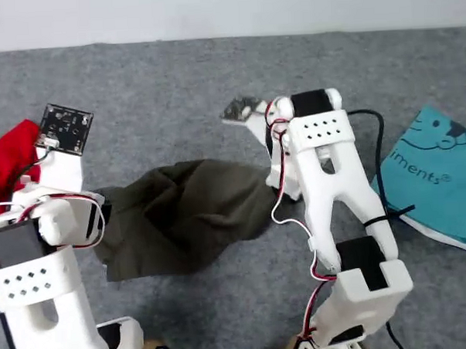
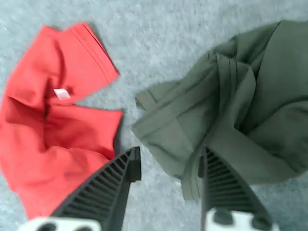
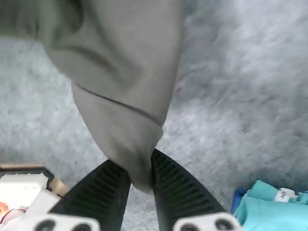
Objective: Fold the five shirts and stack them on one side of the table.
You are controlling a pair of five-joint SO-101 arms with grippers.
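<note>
- While the right gripper (image 3: 142,178) is clamped narrowly on a pinch of the olive shirt (image 3: 125,72), cloth fills the gap between its jaws, and that end of the shirt looks drawn up off the table (image 1: 175,92).
- Seen from the high view, the olive shirt (image 1: 181,215) lies crumpled and unfolded between the two arms. Its long axis runs across from the right arm's held end to the loose end by the left arm.
- At that loose end, the left gripper (image 2: 168,159) hangs with its jaws wide apart and holding nothing.
- One of its jaws overlaps a rumpled hem of the olive shirt. The other stands over bare table just off that hem, on the red shirt's side.
- Judged from this, the coming move turns on the loose end. It lies directly beneath and slightly to one side of the left gripper, which is far nearer to it than the right gripper.
- A short drop and a small shift toward the olive shirt would put cloth between both jaws. With each arm holding one end, the shirt could then be stretched along its long axis and laid flat.
- The red shirt (image 2: 48,125) lies just beside the olive shirt's loose end, apart from it but close enough to be snagged by the outer jaw.
- The teal shirt (image 1: 430,173) lies well apart from the olive shirt, beyond the right arm.
</note>
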